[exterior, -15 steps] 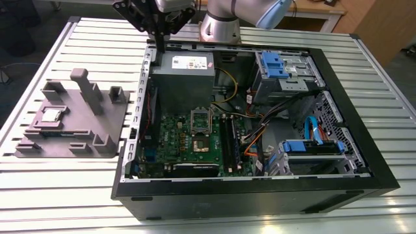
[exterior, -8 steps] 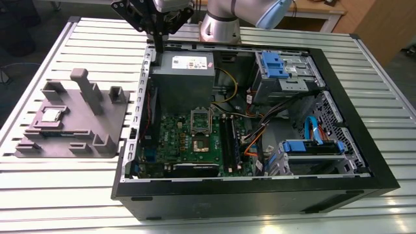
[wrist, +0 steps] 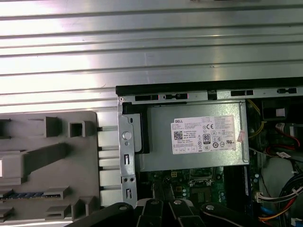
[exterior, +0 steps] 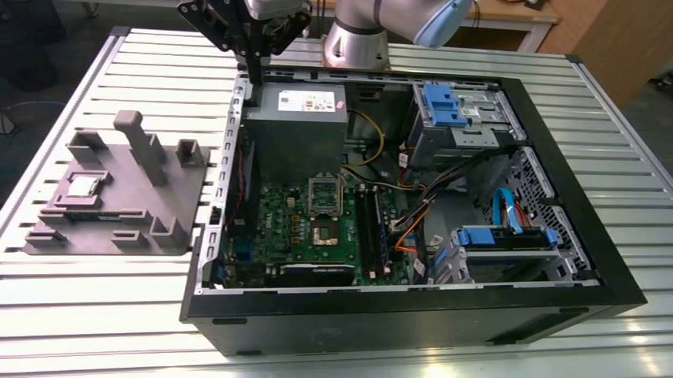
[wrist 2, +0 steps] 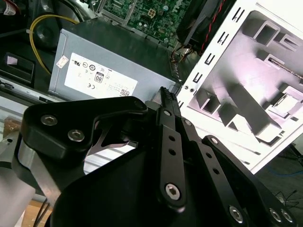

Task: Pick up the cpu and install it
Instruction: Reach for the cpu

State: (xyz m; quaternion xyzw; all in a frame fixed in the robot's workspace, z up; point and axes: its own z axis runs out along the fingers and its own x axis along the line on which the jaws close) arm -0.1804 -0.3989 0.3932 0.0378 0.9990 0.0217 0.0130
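The cpu (exterior: 82, 187), a small silver-grey square, lies in a recess of the grey fixture block (exterior: 116, 197) on the table, at the exterior view's left. My gripper (exterior: 254, 75) hangs high over the far left corner of the open computer case (exterior: 421, 315), well away from the cpu. Its black fingers (wrist 2: 165, 94) look pressed together with nothing between them. The green motherboard (exterior: 284, 213) lies inside the case with its dark square socket (exterior: 325, 229) uncovered. In the first wrist view the fixture block (wrist: 47, 161) sits beside the case's metal edge.
A grey power supply (exterior: 296, 130) fills the far part of the case under the gripper. Blue drive brackets (exterior: 447, 106) and loose cables (exterior: 421, 213) crowd the case's right side. The slatted metal table (exterior: 126, 299) lies bare around the fixture.
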